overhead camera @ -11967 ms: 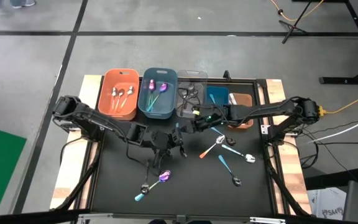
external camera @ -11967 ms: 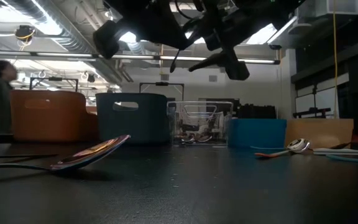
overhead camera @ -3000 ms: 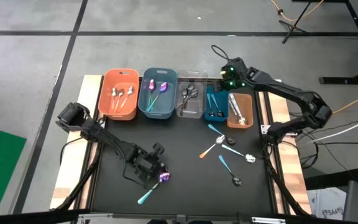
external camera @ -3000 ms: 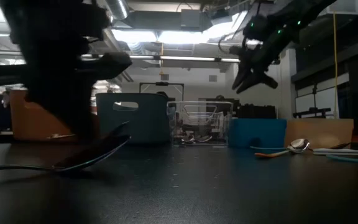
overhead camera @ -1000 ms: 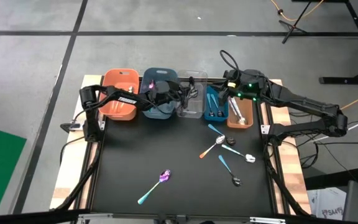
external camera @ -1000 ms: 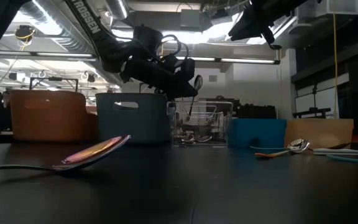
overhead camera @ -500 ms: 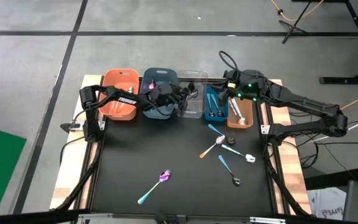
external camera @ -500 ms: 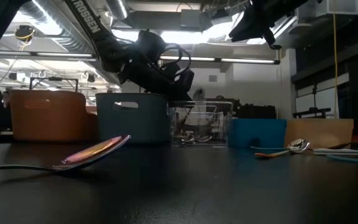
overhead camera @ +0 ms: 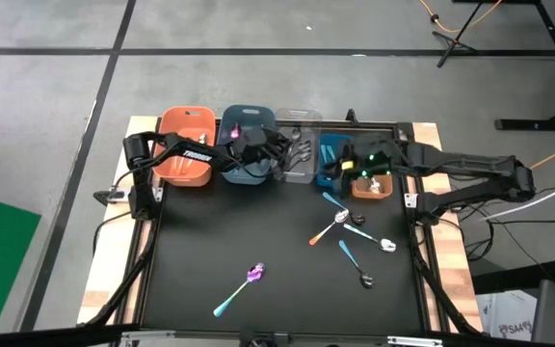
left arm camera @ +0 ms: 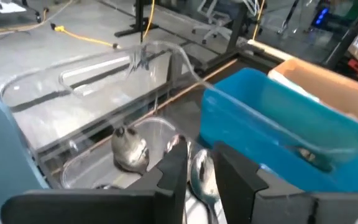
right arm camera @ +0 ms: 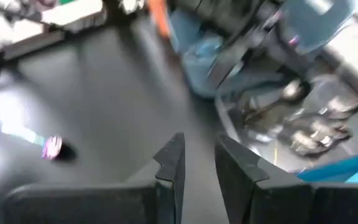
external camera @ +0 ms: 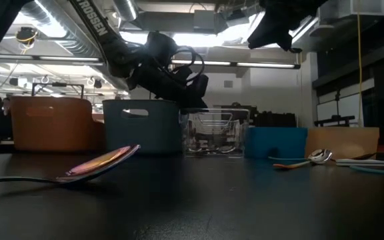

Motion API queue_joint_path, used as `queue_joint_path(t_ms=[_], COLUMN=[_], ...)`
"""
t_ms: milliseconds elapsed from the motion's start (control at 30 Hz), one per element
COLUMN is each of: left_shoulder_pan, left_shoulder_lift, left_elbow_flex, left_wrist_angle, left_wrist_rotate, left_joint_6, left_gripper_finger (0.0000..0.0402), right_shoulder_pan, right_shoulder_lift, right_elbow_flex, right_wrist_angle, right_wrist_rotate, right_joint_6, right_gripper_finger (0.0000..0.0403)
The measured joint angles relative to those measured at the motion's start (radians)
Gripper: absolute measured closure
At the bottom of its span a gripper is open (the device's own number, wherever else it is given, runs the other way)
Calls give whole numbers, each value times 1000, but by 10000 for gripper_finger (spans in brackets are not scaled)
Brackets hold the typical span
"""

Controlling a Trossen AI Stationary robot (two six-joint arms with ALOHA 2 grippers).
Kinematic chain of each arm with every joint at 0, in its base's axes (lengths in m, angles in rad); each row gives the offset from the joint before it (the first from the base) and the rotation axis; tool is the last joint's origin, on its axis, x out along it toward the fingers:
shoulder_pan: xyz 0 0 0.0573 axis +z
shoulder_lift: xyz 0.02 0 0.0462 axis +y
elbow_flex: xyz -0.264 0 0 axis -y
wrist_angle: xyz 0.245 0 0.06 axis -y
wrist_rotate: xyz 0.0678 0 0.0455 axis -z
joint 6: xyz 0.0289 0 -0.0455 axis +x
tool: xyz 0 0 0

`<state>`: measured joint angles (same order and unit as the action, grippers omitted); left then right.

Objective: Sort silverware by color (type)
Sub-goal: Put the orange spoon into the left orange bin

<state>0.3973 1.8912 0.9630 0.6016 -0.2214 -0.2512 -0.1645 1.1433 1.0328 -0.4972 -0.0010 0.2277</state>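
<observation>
I positioned the left pincer (left arm camera: 196, 163), jaws parted with nothing gripped, above the clear bin (left arm camera: 98, 74); the silver spoon (left arm camera: 202, 178) should fall cleanly inside.

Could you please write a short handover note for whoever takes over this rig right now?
Left gripper: over the clear bin, fingers apart, nothing held; silver spoons lie below it.
Right gripper: near the blue bin, empty.
Done: silverware already lies in the orange bin, grey-blue bin, clear, blue and brown bin.
Left: the purple spoon at the mat's front and the cluster of utensils on its right.
</observation>
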Motion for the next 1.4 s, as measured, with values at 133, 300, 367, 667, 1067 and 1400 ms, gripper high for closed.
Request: queue_joint_path(t_ms=[133, 300, 367, 667, 1067, 1400], left_shoulder_pan=[0, 0, -2, -47, -177, -253], left_shoulder_lift=[-2, -50, -82, -249, -363, -356], left_elbow_flex=[0, 0, 0, 0, -1, -1], left_wrist_angle=[67, 128, 129, 40, -218, -236], left_wrist_rotate=[2, 3, 3, 3, 3, 3], left_joint_6=[0, 52, 99, 157, 158, 208], left_gripper_finger=[322, 321, 321, 321, 330, 330], right_shoulder_pan=[63, 136, 164, 255, 270, 270], right_shoulder_lift=[35, 70, 79, 111, 293, 478], right_elbow_flex=[0, 0, 0, 0, 0, 0], right_wrist_angle=[-77, -191, -222, -271, -316, -315], right_wrist_rotate=[0, 0, 0, -20, -21, -63], right_joint_6=[-1, -1, -1, -28, -38, -173], right_gripper_finger=[324, 324, 324, 324, 324, 324])
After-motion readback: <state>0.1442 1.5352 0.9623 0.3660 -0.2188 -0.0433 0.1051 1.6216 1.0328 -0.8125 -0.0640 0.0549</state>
